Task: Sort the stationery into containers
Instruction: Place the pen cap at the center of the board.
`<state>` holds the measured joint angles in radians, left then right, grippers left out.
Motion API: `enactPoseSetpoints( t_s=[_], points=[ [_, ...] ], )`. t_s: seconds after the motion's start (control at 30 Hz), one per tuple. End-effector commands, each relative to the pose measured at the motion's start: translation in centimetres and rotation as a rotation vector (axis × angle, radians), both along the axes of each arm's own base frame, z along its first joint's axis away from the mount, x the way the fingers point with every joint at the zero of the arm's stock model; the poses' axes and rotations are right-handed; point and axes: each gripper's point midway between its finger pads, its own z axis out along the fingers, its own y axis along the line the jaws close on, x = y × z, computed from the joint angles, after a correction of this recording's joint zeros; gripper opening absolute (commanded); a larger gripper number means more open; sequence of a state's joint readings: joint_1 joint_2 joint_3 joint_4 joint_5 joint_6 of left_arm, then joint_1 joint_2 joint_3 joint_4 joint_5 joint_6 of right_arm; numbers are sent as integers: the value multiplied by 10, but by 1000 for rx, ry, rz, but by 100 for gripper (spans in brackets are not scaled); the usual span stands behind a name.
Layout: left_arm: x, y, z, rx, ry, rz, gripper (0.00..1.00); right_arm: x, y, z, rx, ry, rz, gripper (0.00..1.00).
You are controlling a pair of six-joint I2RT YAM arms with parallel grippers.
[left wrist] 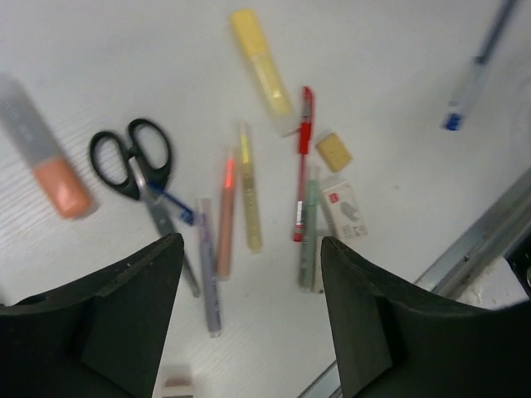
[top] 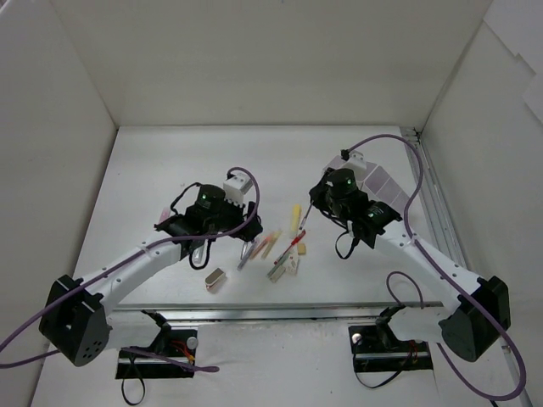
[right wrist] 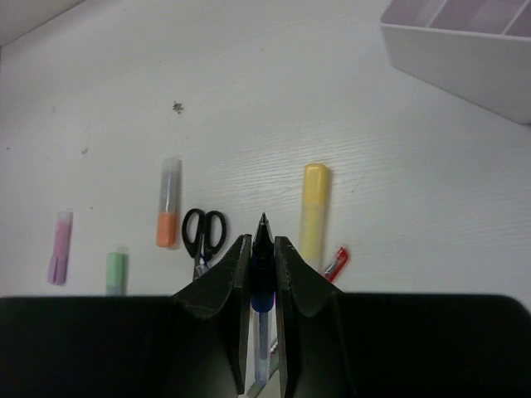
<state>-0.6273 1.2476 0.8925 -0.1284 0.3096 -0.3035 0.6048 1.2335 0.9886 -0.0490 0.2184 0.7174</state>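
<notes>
The right gripper (right wrist: 263, 247) is pinching a thin pen (right wrist: 262, 300) lengthwise in its jaws; the white tray (right wrist: 455, 65) is lying ahead and rightward, nearer this arm; the left gripper (left wrist: 249, 245) is hovering spread above the loose pens (left wrist: 226, 217).

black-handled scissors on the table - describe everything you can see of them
The black-handled scissors lie flat on the white table, blades shut. The oval loop handles look like black plastic, the narrow blades like grey metal. In the left wrist view the handles point away from the camera and the blades run toward the open left gripper. A small blue-ended item seems to lie against the blades. An orange-and-grey marker lies beside the handles, apart. Nothing grips them.
</notes>
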Motion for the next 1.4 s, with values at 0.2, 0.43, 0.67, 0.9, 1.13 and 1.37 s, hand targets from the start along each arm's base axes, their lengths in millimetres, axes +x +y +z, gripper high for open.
enactPoseSetpoints(
  t_s=[0.2, 0.43, 0.67, 0.9, 1.13, 1.37],
  points=[
    [42, 11, -35, 66, 213, 298, 45, 0, -45, -25, -229, 23, -83, 0],
    [48, 16, -74, 177, 342, 511, 28, -6, -68, -43, -296, 65, -150, 0],
    [48, 10, -89, 219, 366, 569, 26, -13, -82, -57, -330, 100, -175, 0],
    [47, 0, -99, 234, 380, 554, 25, -14, -88, -64, -344, 123, -183, 0],
    [50, 2, -115, 282, 399, 583, 18, -15, -89, -69, -347, 137, -181, 0],
    [51, 6, -122, 315, 405, 607, 16, -16, -90, -70, -343, 142, -179, 0]
  ],
)
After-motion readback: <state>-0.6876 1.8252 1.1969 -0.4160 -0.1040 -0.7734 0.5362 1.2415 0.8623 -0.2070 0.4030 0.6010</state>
